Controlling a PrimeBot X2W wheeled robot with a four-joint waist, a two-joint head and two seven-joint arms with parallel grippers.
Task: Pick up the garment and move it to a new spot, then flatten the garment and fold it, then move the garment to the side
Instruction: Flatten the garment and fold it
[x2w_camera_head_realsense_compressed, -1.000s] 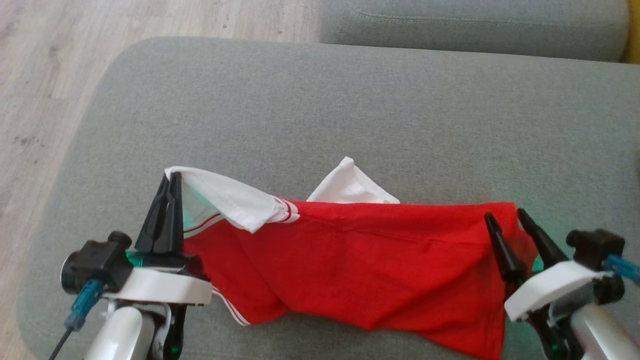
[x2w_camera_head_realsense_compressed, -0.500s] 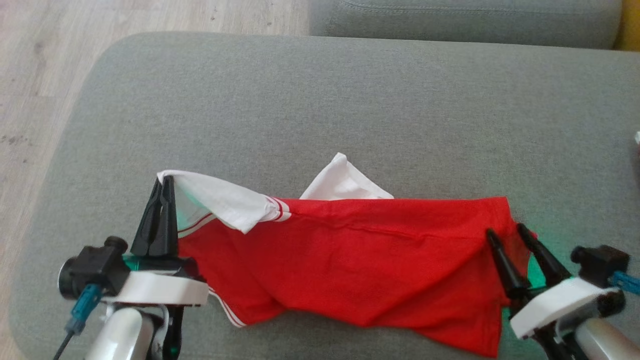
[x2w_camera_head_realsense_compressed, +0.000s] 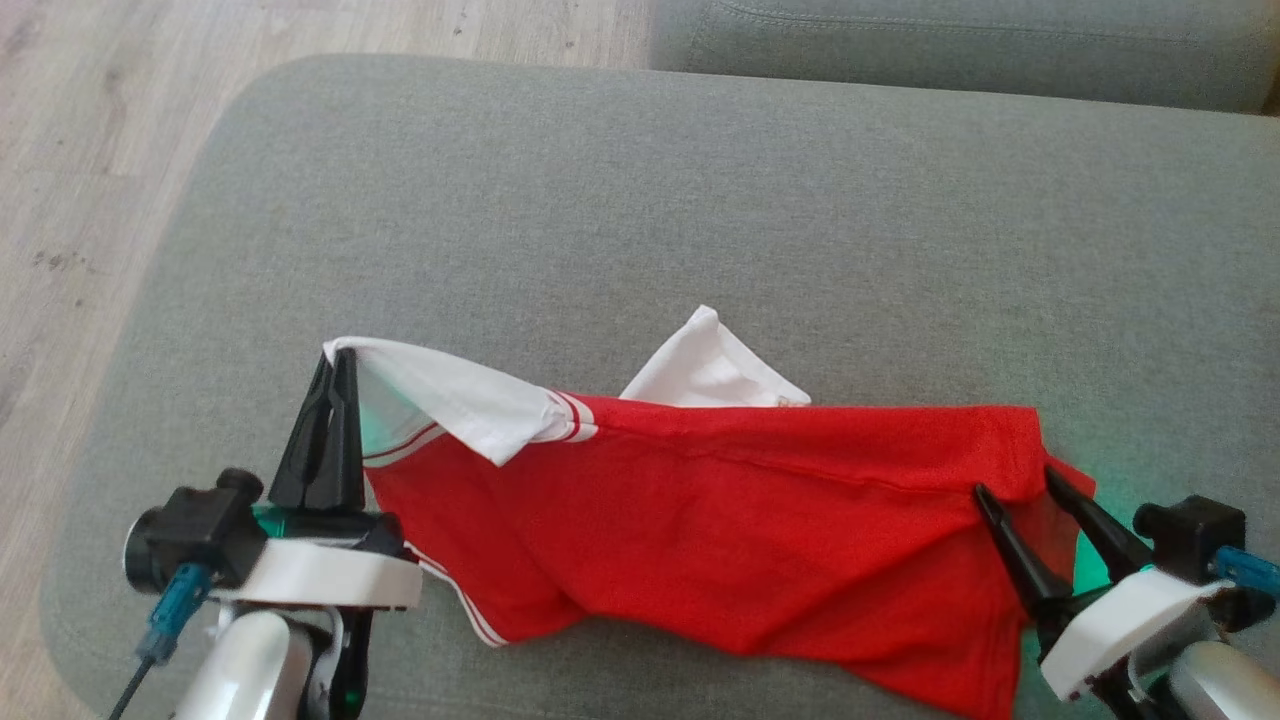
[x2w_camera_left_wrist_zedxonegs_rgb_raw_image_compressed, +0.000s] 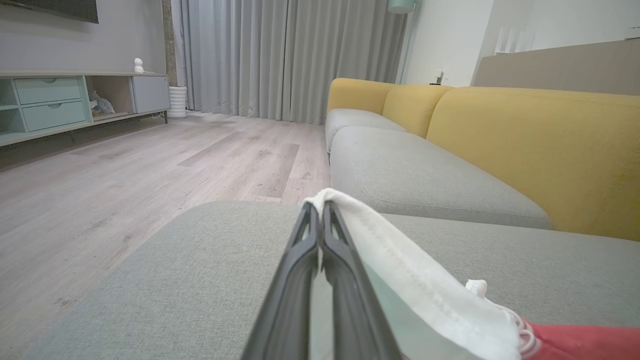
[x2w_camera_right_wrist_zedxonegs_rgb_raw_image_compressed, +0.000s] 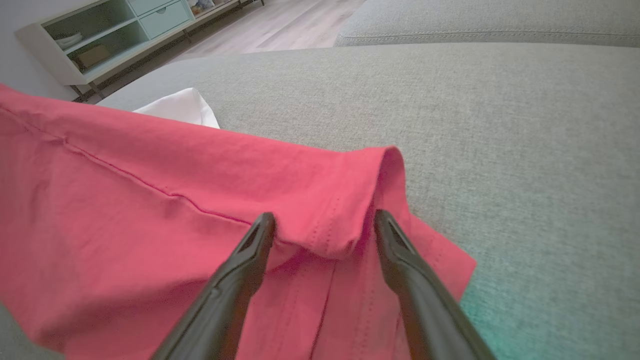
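A red garment (x2w_camera_head_realsense_compressed: 720, 530) with white sleeves lies bunched along the near part of the grey cushion (x2w_camera_head_realsense_compressed: 700, 200). My left gripper (x2w_camera_head_realsense_compressed: 335, 360) is shut on the left white sleeve (x2w_camera_head_realsense_compressed: 450, 395), holding its edge up; in the left wrist view the sleeve (x2w_camera_left_wrist_zedxonegs_rgb_raw_image_compressed: 415, 280) drapes off the closed gripper (x2w_camera_left_wrist_zedxonegs_rgb_raw_image_compressed: 320, 206). My right gripper (x2w_camera_head_realsense_compressed: 1015, 482) is open at the garment's right end. In the right wrist view this gripper (x2w_camera_right_wrist_zedxonegs_rgb_raw_image_compressed: 325, 216) has its fingers standing either side of a raised fold of the red hem (x2w_camera_right_wrist_zedxonegs_rgb_raw_image_compressed: 350, 200). A second white sleeve (x2w_camera_head_realsense_compressed: 710, 365) pokes out behind.
Wood floor (x2w_camera_head_realsense_compressed: 80, 150) lies beyond the cushion's rounded left edge. Another grey seat cushion (x2w_camera_head_realsense_compressed: 950, 40) sits at the back, with a yellow sofa back (x2w_camera_left_wrist_zedxonegs_rgb_raw_image_compressed: 540, 140) beside it. A low cabinet (x2w_camera_left_wrist_zedxonegs_rgb_raw_image_compressed: 50, 100) stands across the room.
My right gripper has drawn back toward the near edge, staying open at the red corner. The left gripper keeps its hold on the white sleeve. The head camera has swayed slightly.
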